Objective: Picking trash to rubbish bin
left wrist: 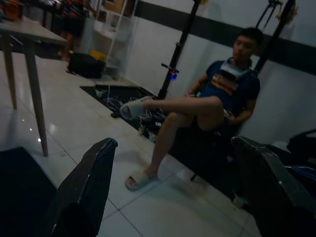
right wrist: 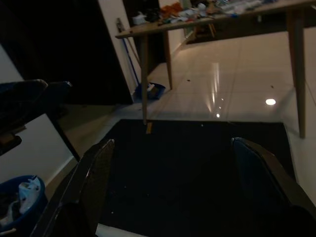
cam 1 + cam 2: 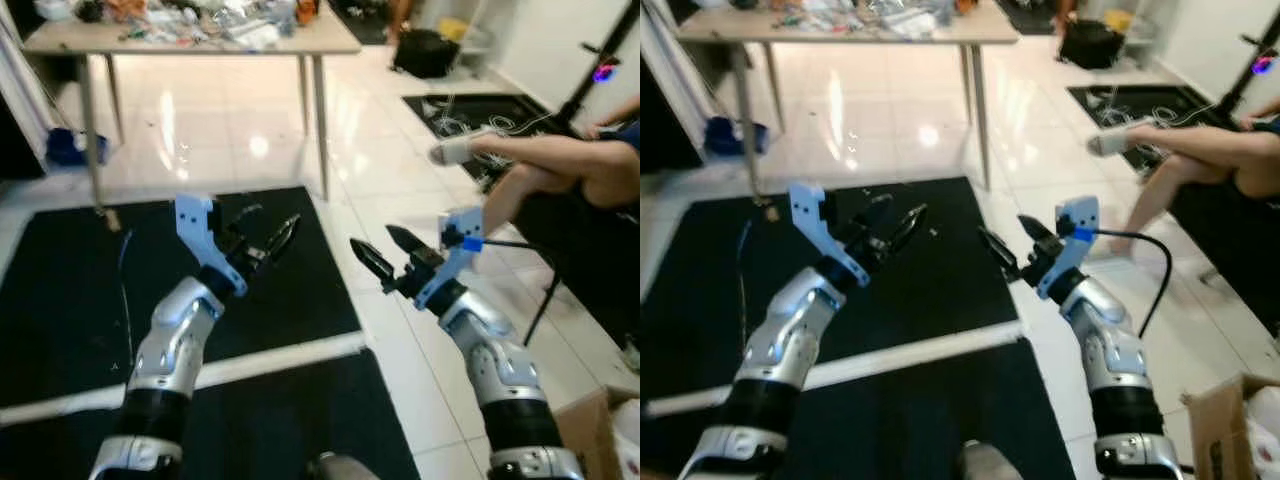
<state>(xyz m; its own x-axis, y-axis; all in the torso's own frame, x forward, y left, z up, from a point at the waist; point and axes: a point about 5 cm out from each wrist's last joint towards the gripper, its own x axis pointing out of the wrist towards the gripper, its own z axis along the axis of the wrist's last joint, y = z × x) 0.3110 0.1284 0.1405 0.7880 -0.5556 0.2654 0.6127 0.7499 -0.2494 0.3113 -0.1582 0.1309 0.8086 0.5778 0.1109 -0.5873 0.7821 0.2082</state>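
Both the left gripper [image 3: 268, 243] and right gripper [image 3: 385, 255] hover wide open and empty over the floor. Best scan for trash first, keeping clear of the seated person [image 3: 570, 165].

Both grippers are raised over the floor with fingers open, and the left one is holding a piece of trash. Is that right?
Not quite. The left gripper holds nothing: the left wrist view shows its fingers spread with nothing gripped between them. The rest stands: the right gripper is also open, and both are raised over the floor.
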